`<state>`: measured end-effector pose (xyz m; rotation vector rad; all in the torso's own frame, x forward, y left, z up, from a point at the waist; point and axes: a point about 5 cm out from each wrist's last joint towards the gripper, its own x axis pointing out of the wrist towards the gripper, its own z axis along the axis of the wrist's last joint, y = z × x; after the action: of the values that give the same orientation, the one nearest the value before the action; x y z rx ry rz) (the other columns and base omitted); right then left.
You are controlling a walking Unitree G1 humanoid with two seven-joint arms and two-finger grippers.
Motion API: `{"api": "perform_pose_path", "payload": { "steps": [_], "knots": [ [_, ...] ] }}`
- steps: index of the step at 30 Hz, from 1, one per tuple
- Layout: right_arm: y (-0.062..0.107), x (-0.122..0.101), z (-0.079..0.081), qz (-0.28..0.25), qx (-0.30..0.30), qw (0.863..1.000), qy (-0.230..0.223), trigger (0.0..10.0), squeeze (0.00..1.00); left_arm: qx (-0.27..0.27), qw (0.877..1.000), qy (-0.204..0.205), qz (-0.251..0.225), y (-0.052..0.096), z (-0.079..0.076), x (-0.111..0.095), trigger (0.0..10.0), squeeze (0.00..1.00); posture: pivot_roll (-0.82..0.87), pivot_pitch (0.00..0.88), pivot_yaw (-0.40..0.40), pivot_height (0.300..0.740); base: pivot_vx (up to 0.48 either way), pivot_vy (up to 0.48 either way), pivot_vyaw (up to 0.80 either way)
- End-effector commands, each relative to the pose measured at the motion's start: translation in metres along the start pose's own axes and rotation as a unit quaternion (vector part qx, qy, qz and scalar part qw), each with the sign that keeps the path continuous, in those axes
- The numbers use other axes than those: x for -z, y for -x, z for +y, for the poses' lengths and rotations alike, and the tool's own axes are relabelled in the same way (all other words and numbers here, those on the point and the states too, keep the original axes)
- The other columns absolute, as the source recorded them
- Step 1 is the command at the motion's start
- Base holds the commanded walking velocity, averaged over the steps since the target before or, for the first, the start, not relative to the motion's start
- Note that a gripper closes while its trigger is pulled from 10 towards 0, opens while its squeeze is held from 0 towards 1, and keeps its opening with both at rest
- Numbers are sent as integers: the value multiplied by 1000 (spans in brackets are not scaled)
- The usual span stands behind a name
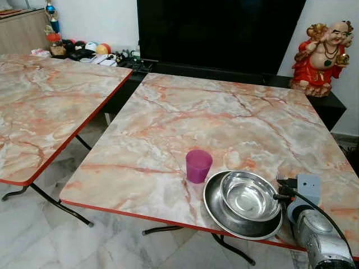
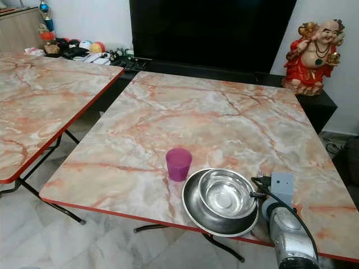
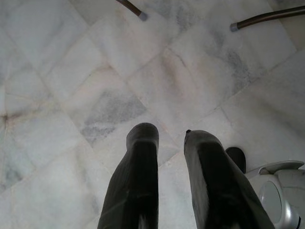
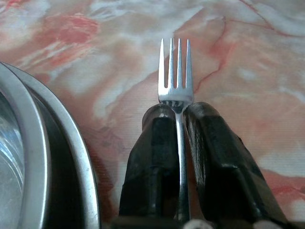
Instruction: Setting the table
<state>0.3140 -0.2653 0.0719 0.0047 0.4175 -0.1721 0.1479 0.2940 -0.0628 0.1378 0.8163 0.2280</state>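
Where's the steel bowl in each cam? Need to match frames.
Left eye view: steel bowl near the table's front edge, nested in a steel plate, right of the purple cup.
Right eye view: same spot, bowl right of the cup.
Left wrist view: floor tiles and the left pincer.
Right wrist view: bowl's rim at the frame edge, beside the right pincer holding a fork.
Shared landmark: the steel plate's rim.

Bowl (image 1: 249, 195) in plate (image 1: 216, 210); cup (image 1: 198, 165) left; fork (image 4: 175, 81) right.

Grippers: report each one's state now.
Left gripper: open, empty, hanging over the floor.
Right gripper: shut on the fork, beside the steel plate.
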Motion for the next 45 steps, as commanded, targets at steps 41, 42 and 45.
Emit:
{"api": "perform_pose_path", "payload": {
  "steps": [41,42,45],
  "knots": [
    [21,-85,18,-272,-5,962,-27,10000,0,0,1000,0,14,1,3,5,10000,0,109,0,-35,740,0,94,0],
    [21,-85,19,-273,-7,962,-28,10000,0,1,1000,-1,15,1,3,5,10000,0,106,0,-32,740,0,480,0],
    [21,-86,21,-277,-9,960,-28,10000,0,2,1000,-5,16,1,3,5,10000,0,104,0,-28,740,0,480,0]
  ]
}}
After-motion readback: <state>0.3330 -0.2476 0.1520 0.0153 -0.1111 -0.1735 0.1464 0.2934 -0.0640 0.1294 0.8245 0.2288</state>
